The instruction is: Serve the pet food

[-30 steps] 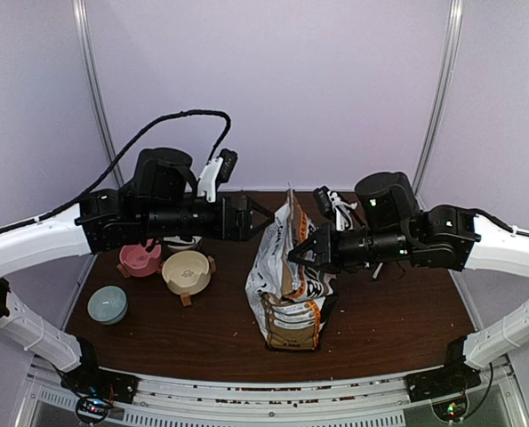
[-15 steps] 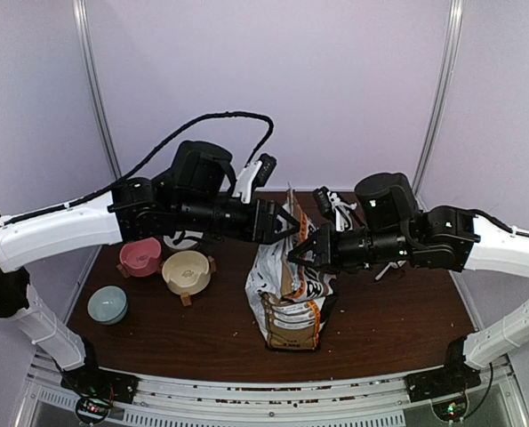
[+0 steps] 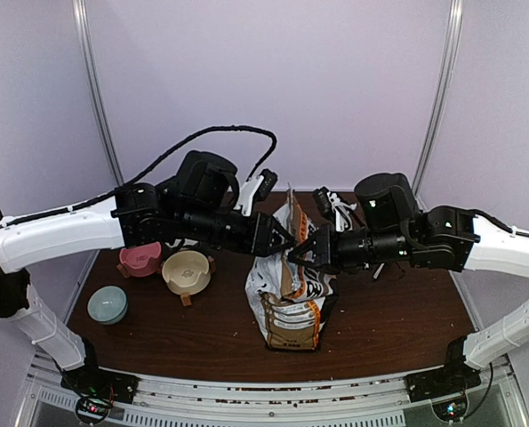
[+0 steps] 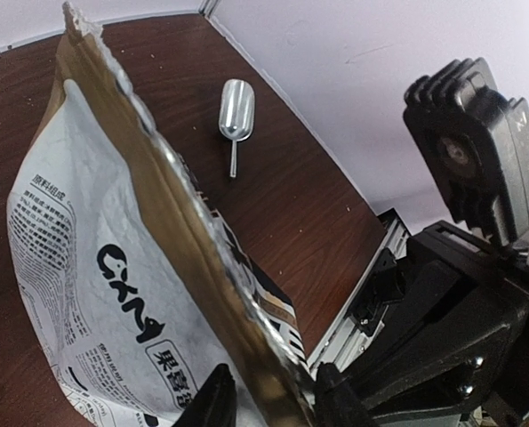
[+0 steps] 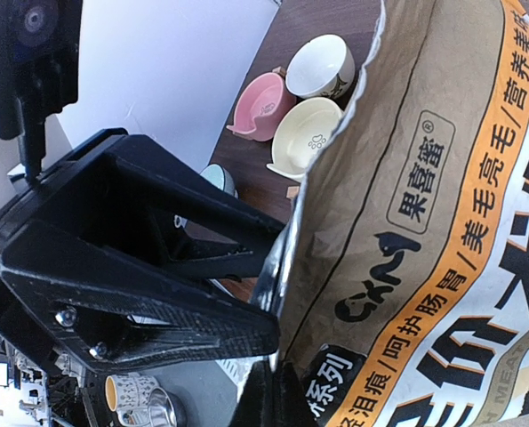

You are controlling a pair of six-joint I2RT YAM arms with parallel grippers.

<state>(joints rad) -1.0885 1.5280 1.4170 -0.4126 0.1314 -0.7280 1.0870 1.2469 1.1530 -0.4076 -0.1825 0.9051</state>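
The pet food itself is hidden in every view, so which way it lies cannot be told. The bag (image 3: 291, 285) stands upright at the middle of the table (image 3: 397, 320), long axis vertical and torn mouth pointing up. The right gripper (image 5: 271, 391) is clamped on the mouth's edge. The left gripper (image 4: 273, 402) straddles the same edge from the left, but whether it pinches cannot be told. A scoop (image 4: 237, 111) lies right of the bag.

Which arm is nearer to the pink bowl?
Left. The left arm passes just above the pink bowl; the right arm is on the far side of the bag.
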